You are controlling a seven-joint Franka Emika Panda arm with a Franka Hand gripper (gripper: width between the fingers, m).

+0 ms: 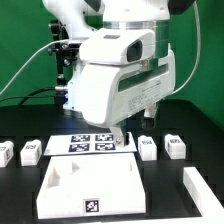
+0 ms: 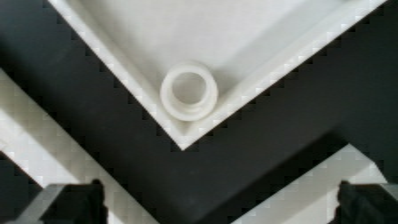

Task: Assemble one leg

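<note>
A black table point(image 1: 165, 205) stands before a plain green wall point(image 1: 20, 40), and a bulky white robot arm point(image 1: 120, 75) fills the middle of the scene. The exterior view shows the whole layout. The marker board point(image 1: 88, 144) lies flat behind a large white square board point(image 1: 70, 185), and small white tagged legs lie loose on the table to either side. The closest leg point(image 1: 148, 147) lies near the gripper point(image 1: 122, 138), on the exterior view's right, with nothing touching it. The wrist view shows the grip more closely. Two dark fingers point(image 2: 71, 203) stand wide apart with nothing between them, above a corner of the square board that holds a round socket point(image 2: 191, 88).
</note>
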